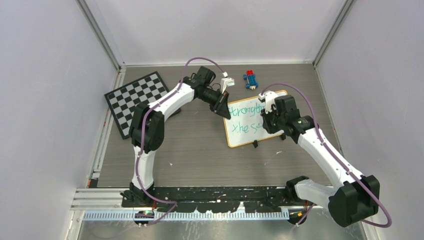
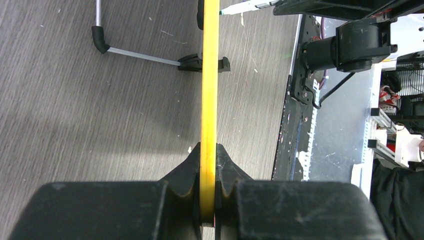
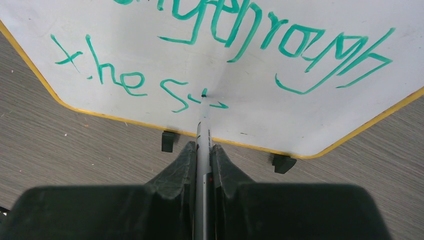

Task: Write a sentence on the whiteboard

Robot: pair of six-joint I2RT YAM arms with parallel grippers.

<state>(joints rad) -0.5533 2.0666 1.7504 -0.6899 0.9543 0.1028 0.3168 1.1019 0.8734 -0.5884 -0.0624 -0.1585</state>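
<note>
My right claw (image 3: 202,150) clamps the marker (image 3: 202,131) at lower centre, tip on the whiteboard (image 3: 320,112) in the green sentence's (image 3: 237,45) second line; my left claw (image 2: 209,150) pinches the board's yellow edge.

Overhead view is bright and even, soft diffuse light, just faint shadows on the tabletop (image 1: 200,155). In the left wrist view the whiteboard (image 2: 209,90) edge throws a soft shadow, and past the tabletop's near edge stuff blows out white. Up close, the left tool (image 2: 209,152) looks dark and slightly soft.
</note>
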